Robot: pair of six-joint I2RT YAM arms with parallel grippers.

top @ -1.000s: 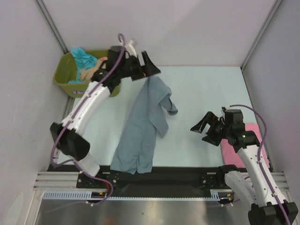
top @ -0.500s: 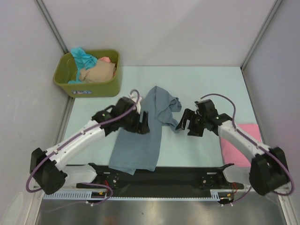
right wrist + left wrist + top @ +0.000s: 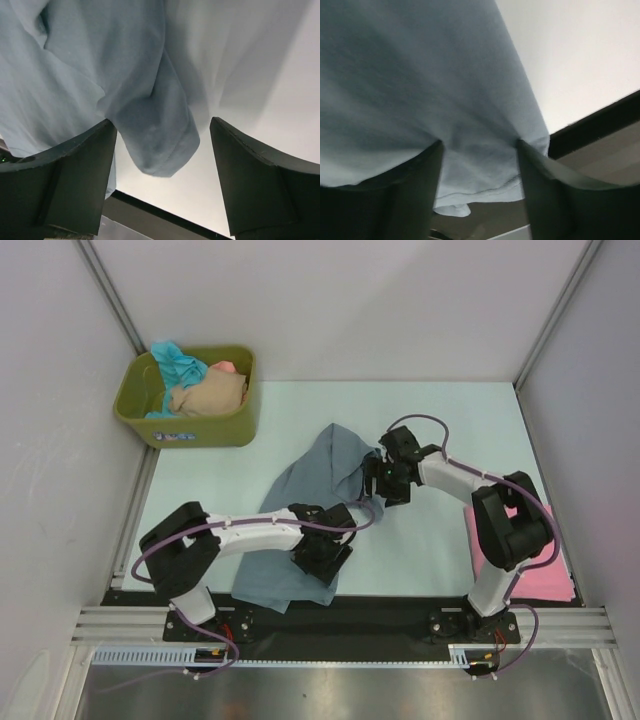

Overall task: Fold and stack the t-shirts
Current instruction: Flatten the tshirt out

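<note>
Left gripper (image 3: 325, 552) has slid down to the near hem of the slate grey-blue t-shirt (image 3: 310, 480) since half a second back, and right gripper (image 3: 377, 480) has moved up to its sleeve (image 3: 155, 140).

We see that shirt rumpled on the table (image 3: 450, 420), right of the olive-green tub (image 3: 190, 430) and nearer us. Left fingers are spread with the hem between them, nothing pinched. Right fingers are spread wide around the bunched sleeve, probably not touching it, hard to say this close. Pink t-shirt (image 3: 555, 580) lies flat well right of the tub. Teal (image 3: 175, 360), beige (image 3: 205, 395) and salmon (image 3: 228, 367) shirts sit inside the tub.
</note>
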